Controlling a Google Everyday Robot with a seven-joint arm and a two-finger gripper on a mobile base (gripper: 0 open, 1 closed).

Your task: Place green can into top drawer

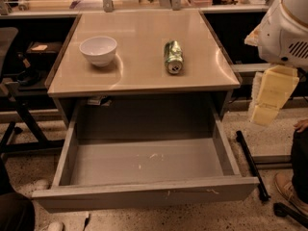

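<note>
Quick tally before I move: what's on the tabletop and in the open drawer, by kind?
Cans: 1, the green can, lying on the table
Bowls: 1, the white bowl, on the table
Things in the top drawer: 0
Total: 2
The hand is out past the table's right edge, apart from the can.
</note>
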